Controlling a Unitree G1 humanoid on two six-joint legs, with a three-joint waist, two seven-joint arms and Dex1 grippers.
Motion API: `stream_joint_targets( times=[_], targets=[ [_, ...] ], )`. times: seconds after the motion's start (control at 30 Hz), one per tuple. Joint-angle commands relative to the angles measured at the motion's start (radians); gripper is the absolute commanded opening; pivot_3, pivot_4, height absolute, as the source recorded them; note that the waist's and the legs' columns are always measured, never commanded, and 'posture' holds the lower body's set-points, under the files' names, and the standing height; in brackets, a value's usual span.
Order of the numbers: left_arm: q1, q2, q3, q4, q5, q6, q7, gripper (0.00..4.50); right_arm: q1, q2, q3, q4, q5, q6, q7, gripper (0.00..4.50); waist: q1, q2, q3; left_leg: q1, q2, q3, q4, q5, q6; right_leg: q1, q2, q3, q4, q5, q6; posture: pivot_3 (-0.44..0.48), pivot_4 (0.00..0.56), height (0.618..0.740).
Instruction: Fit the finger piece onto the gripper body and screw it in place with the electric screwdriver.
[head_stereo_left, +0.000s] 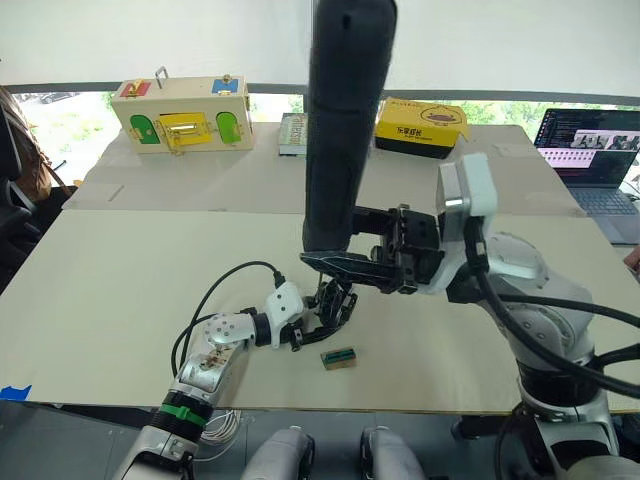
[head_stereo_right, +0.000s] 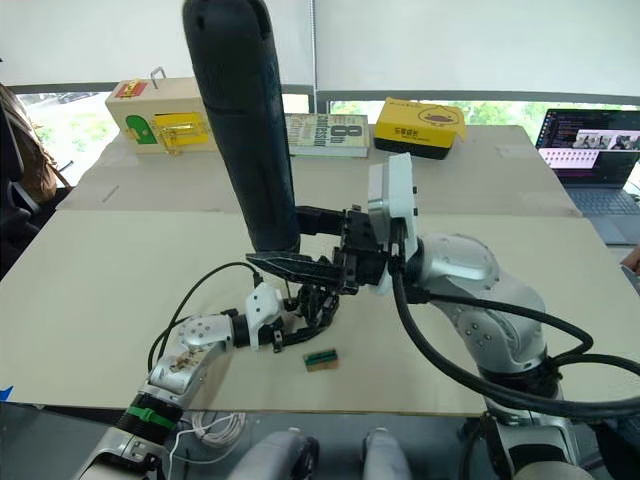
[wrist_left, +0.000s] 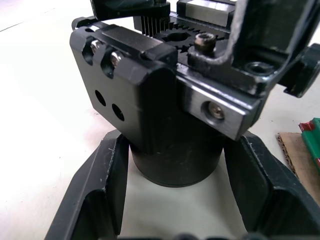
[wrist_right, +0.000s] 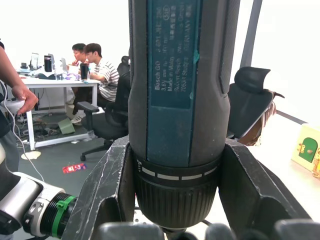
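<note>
The electric screwdriver (head_stereo_left: 340, 130), a thick black cylinder, stands upright over the table's middle with its thin bit pointing down. My right gripper (head_stereo_left: 345, 262) is shut around its lower collar, and the right wrist view shows the fingers (wrist_right: 102, 200) clamped on both sides of the screwdriver (wrist_right: 175, 100). Just beneath the bit sits the gripper body (head_stereo_left: 334, 300), a chunky black block on the table. My left gripper (head_stereo_left: 316, 320) is shut on the round base of the gripper body (wrist_left: 165, 115), one finger (wrist_left: 95, 195) on each side. I cannot tell the finger piece apart from the body's bracket parts.
A small green-topped tan block (head_stereo_left: 338, 357) lies just in front of the gripper body. At the back stand a wooden box with coloured doors (head_stereo_left: 185, 115), a book (head_stereo_right: 325, 133) and a yellow box (head_stereo_left: 420, 128). A laptop (head_stereo_left: 595, 150) is at the far right.
</note>
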Motion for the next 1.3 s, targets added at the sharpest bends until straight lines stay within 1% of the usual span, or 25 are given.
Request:
stream_joint_targets(
  times=[0.03,0.33,0.73,1.03,1.3],
  targets=[
    [0.004,0.002,-0.025,0.01,0.006,0.032,-0.008,2.27,-0.034,0.013,0.002,-0.001,-0.021,0.004,-0.012,1.9,0.0,0.0,0.0,0.0,0.0,0.0,0.0,0.0,0.0,0.0,0.0,0.0,0.0,0.0,0.0,0.0,0.15,0.74],
    [0.014,0.003,-0.025,0.0,0.005,0.04,-0.012,2.27,-0.063,0.03,0.04,0.038,-0.085,0.041,-0.034,1.9,-0.001,0.0,0.0,0.0,0.0,0.0,0.0,0.0,0.0,0.0,0.0,0.0,0.0,0.0,0.0,0.0,0.15,0.74],
    [0.017,0.005,-0.023,-0.005,0.004,0.054,-0.011,2.27,-0.013,0.042,0.071,0.038,-0.155,0.044,-0.022,1.9,-0.002,0.0,0.0,0.0,0.0,0.0,0.0,0.0,0.0,0.0,0.0,0.0,0.0,0.0,0.0,0.0,0.15,0.74],
    [0.023,0.005,-0.026,-0.014,0.003,0.068,-0.014,2.27,0.006,0.054,0.075,0.045,-0.191,0.041,-0.011,1.9,-0.003,0.0,0.0,0.0,0.0,0.0,0.0,0.0,0.0,0.0,0.0,0.0,0.0,0.0,0.0,0.0,0.15,0.74],
    [0.019,0.004,-0.028,-0.01,0.004,0.07,-0.015,2.27,-0.007,0.07,0.067,0.047,-0.196,0.045,-0.012,1.9,-0.003,0.0,0.0,0.0,0.0,0.0,0.0,0.0,0.0,0.0,0.0,0.0,0.0,0.0,0.0,0.0,0.15,0.74]
  ],
)
